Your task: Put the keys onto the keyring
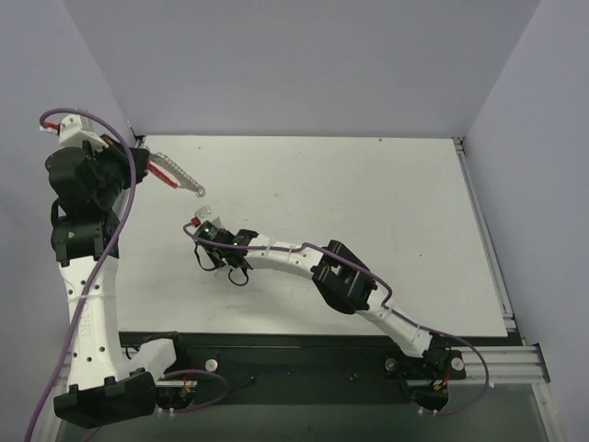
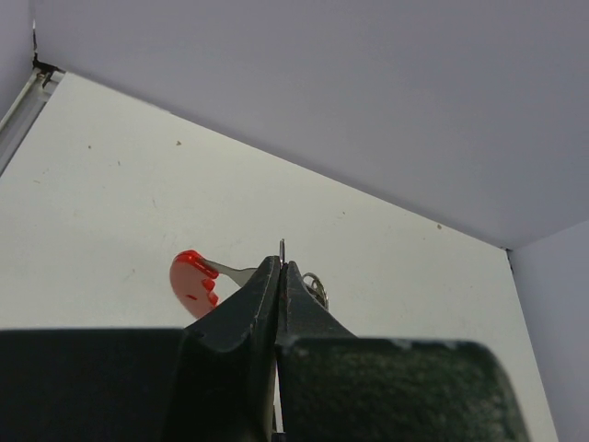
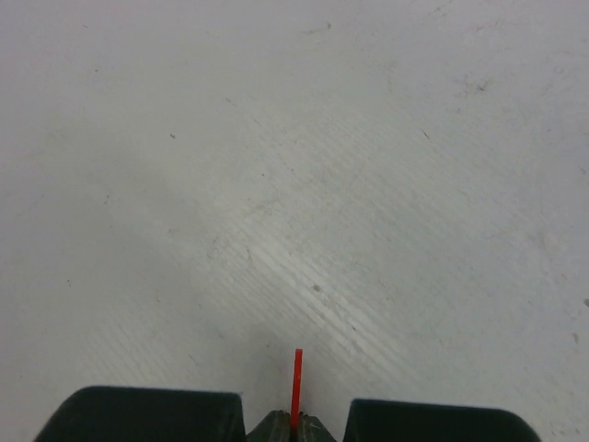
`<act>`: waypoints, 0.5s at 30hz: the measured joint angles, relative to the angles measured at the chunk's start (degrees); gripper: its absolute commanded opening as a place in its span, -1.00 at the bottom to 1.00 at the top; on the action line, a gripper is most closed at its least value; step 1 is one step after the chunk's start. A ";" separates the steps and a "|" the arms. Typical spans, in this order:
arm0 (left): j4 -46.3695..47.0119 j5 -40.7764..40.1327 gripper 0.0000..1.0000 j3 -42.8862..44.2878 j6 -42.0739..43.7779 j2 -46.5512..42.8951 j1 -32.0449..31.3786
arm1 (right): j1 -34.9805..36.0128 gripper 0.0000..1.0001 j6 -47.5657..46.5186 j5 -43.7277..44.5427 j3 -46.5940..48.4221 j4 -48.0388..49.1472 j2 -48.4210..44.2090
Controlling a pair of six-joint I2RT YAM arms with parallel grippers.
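The left claw [image 2: 279,272] is clenched at the far-left corner of the white bench [image 1: 368,203]. Its dark fingertips are pressed together on a thin bit of silver metal [image 2: 282,247] that pokes out just past them. This belongs to the keyring [image 1: 179,175], which the claw grasps. In the left wrist view its red loop [image 2: 191,281] sits just left of the fingertips, joined to them by a short silver stem, and a small silver ring [image 2: 316,287] shows just to their right. From above, the keyring's silver chain [image 1: 189,182] runs out from the claw toward the middle of the bench, with the red part alongside it. The chain's free end is held clear of the surface. The right arm reaches across the bench to the left. The right claw [image 1: 201,224] lies near the chain's end but apart from it, low over the bench. It is clenched too, gripping a thin red sliver [image 3: 296,382] seen edge-on and standing up between the fingers. I cannot tell what that sliver is part of.
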 measured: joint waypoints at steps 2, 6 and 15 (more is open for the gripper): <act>0.07 0.39 -1.00 -0.02 -0.02 -0.09 0.00 | -0.83 -1.00 1.40 -0.52 -5.84 1.03 -3.41; 1.99 3.43 -1.00 -0.83 0.07 -0.22 -0.24 | -5.46 -1.00 4.85 -2.49 -20.50 3.30 -12.74; 3.13 7.37 -1.00 -1.73 2.32 3.82 -14.12 | -20.31 -1.00 11.13 -3.34 -42.36 2.60 -27.93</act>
